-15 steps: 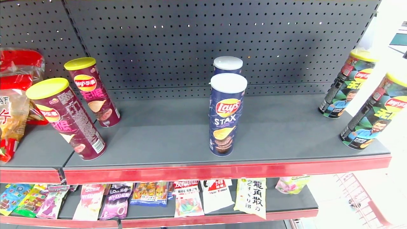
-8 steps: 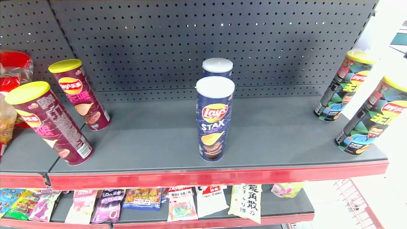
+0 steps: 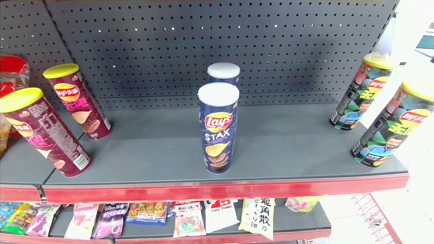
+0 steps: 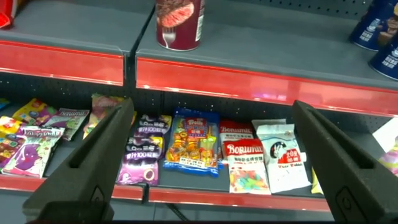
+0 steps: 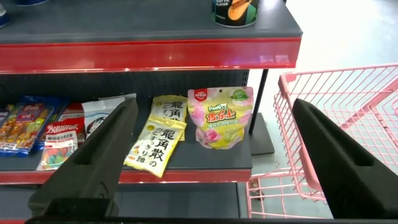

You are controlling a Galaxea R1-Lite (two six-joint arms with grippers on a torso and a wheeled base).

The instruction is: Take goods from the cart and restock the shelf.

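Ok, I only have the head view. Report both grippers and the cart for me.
Observer: Left gripper is open and empty, facing snack bags on the lower shelf.
Operator: Now the right one.
Observer: Right gripper is open and empty too.
Operator: And the cart.
Observer: The pink wire cart stands just past the lower shelf's right end; no goods show in the part I can see.

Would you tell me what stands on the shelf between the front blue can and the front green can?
Nothing; the head view shows bare shelf between the front blue can and the front green can.
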